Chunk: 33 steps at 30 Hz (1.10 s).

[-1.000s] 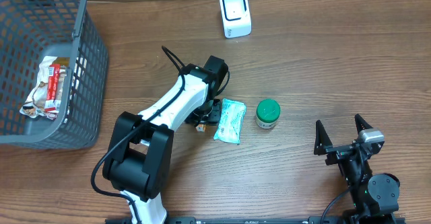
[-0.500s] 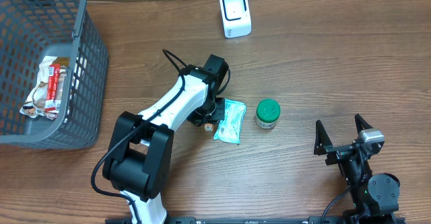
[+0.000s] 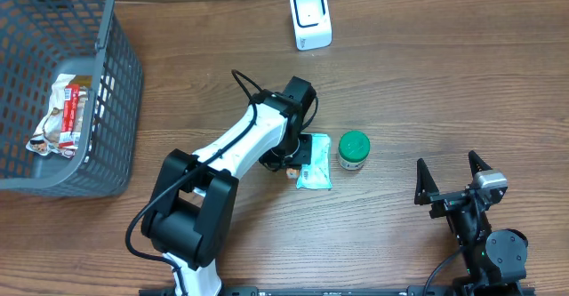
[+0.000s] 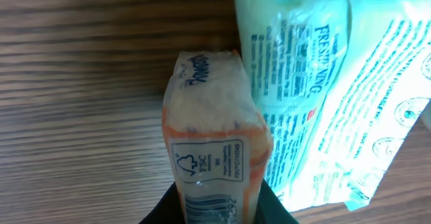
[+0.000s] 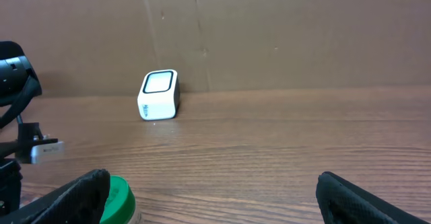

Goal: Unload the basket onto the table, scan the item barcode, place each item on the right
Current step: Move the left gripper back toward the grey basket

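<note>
- The left gripper (image 4: 215, 216) has its jaws closed on the lower end of a small clear-plastic packet with orange edging (image 4: 212, 150). The packet stands up out of the jaws, and its printed barcode panel faces the left wrist camera.
- The packet is low over the brown wooden table (image 4: 81, 83). Whether it has lifted clear of the surface cannot be told.
- A mint-green soft pack of wipes (image 4: 323, 96) lies just beside the held packet and appears to touch it on one side.
- Judged progress: the item is grasped, but the scan is not yet done. What remains is to lift it, carry it to the reader and present the barcode.
- A short jar with a green lid (image 3: 354, 149) stands just beyond the wipes pack.
- The small white box-shaped scanner (image 3: 311, 18) sits at the far edge of the table, well apart from the gripper. The table between them is bare.
- Judged risk: the wipes pack may drag along as the packet rises.
- The right gripper (image 3: 446, 173) rests near the front edge with its jaws spread wide, holding nothing.
- A grey plastic mesh basket (image 3: 116, 83) stands far left with a red-and-white wrapper (image 3: 62, 114) inside, clear of the route.
</note>
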Each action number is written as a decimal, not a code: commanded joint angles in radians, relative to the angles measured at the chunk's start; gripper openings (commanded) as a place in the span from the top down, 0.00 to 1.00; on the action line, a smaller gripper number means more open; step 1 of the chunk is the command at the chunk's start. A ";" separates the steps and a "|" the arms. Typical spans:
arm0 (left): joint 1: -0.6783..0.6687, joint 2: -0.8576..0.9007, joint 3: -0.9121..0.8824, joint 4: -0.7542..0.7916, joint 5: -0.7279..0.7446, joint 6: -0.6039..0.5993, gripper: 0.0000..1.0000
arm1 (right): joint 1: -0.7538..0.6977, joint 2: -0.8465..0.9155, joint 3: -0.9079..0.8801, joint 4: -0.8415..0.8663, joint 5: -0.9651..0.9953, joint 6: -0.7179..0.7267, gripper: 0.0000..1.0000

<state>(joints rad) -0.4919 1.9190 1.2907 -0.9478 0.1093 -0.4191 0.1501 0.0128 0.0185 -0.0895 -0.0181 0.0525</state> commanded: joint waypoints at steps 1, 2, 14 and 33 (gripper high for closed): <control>-0.012 -0.022 -0.007 0.008 0.017 -0.008 0.84 | -0.006 -0.010 -0.010 0.006 0.008 -0.001 0.00; -0.012 -0.022 -0.007 0.008 0.009 -0.008 0.84 | -0.006 -0.010 -0.011 0.006 0.008 -0.001 0.00; -0.012 -0.022 -0.007 0.040 -0.116 -0.008 0.81 | -0.006 -0.010 -0.011 0.006 0.008 -0.001 0.00; 0.015 -0.023 0.160 -0.076 -0.125 0.002 0.42 | -0.006 -0.010 -0.011 0.006 0.008 -0.001 0.00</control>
<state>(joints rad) -0.4953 1.9190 1.3399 -0.9951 0.0101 -0.4225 0.1501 0.0128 0.0181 -0.0902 -0.0185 0.0521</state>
